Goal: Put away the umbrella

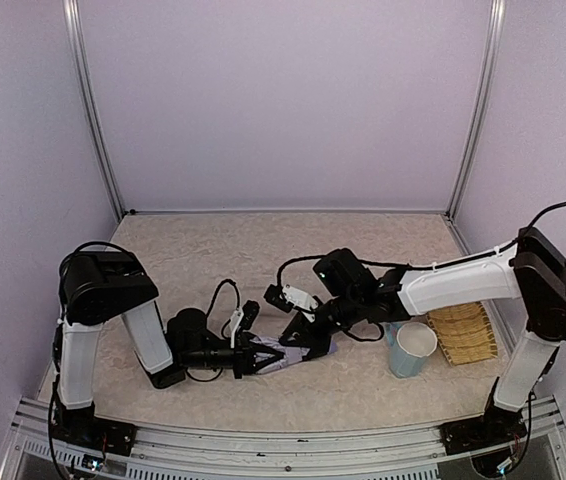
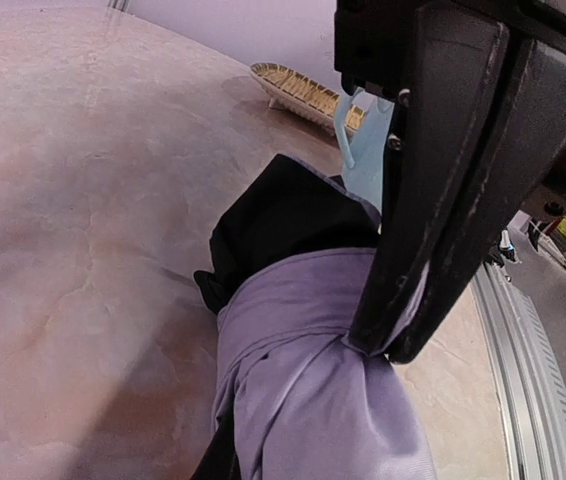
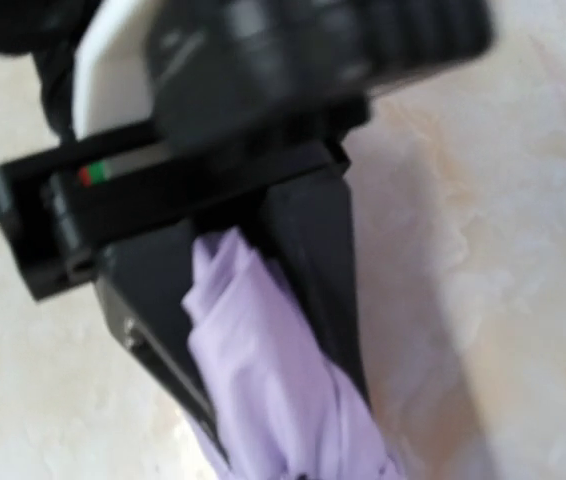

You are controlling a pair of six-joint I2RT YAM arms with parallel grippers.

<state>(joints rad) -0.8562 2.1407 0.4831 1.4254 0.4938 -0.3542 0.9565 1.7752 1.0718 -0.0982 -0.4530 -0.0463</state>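
Beige marbled bench [image 1: 213,250], lavender walls [image 1: 283,100]. Umbrella [image 1: 285,356] lies near the front middle, between the arms. Left claw [image 1: 251,358] is clamped on its lavender fabric. Right claw [image 1: 306,337] pinches the other end, fingers nearly together. Right wrist view shows a blurred red-and-green mark [image 3: 96,172] on the claw body.

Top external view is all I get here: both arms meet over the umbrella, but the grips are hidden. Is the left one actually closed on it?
Observer: Yes. The left wrist view shows the left fingers pinching a fold of the umbrella, on its lavender fabric.
Operator: And the right one?
Observer: The right fingers sit on either side of the lavender fabric and are closed on it, though that view is blurred.
Operator: Is the canopy wrapped tidily?
Observer: Not fully. The black lining bulges out just beyond the left grip.
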